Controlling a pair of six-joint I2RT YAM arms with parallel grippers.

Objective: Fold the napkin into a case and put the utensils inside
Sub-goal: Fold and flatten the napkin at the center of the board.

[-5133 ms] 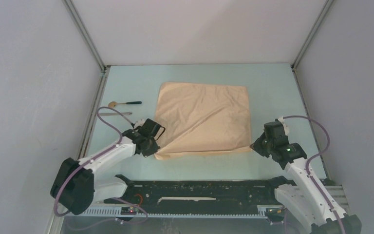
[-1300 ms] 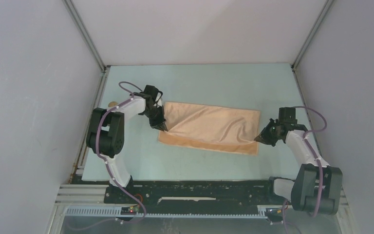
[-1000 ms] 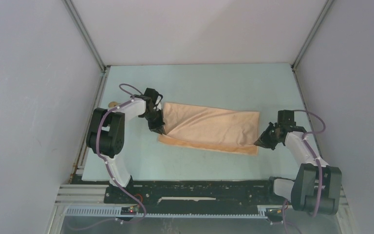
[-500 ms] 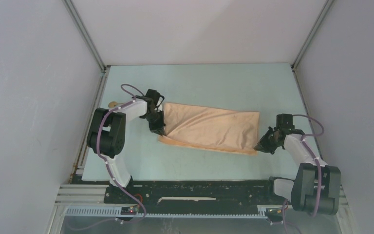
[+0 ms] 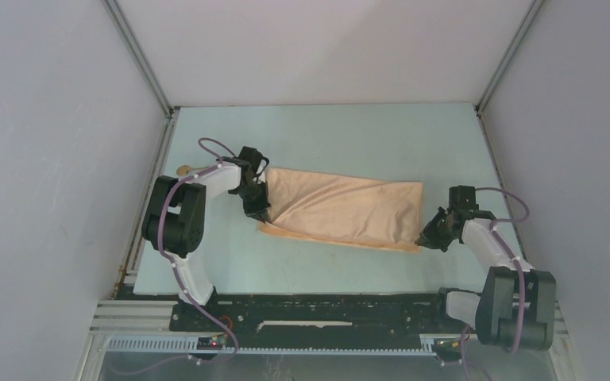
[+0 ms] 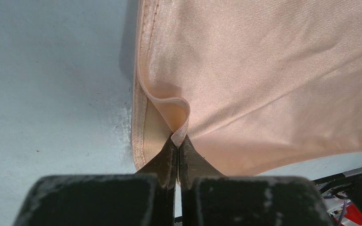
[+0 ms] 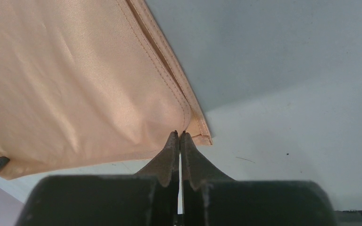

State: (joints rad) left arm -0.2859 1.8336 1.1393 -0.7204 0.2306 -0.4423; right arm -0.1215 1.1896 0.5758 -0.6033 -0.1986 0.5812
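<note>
Napkin of thin peach cloth [image 5: 341,210] lies mid-table on the pale blue-green table surface [image 5: 326,135] in the overhead view. It is now a double-layered oblong, where five seconds earlier it was a flat square. Over the last second its near-right corner has been drawn down and outward, flattening the upper layer. The left gripper [image 5: 264,216] stands at the oblong's near-left corner and the right gripper [image 5: 422,236] at its near-right corner. Of the utensils, only the gold round bowl of the spoon [image 5: 183,169] shows, well apart to the left behind the left arm; the thin silvery piece is hidden. Left wrist view: the left gripper [image 6: 178,141] is clenched on a raised pinch of the napkin [image 6: 264,70], with the lower hem lying flat beneath. Right wrist view: the right gripper [image 7: 179,136] is clamped on the stitched corner of the napkin [image 7: 75,70], the layers nearly aligned. Judgement: the first fold is essentially made; further folds to form the case, then loading of the utensils, remain outstanding.
</note>
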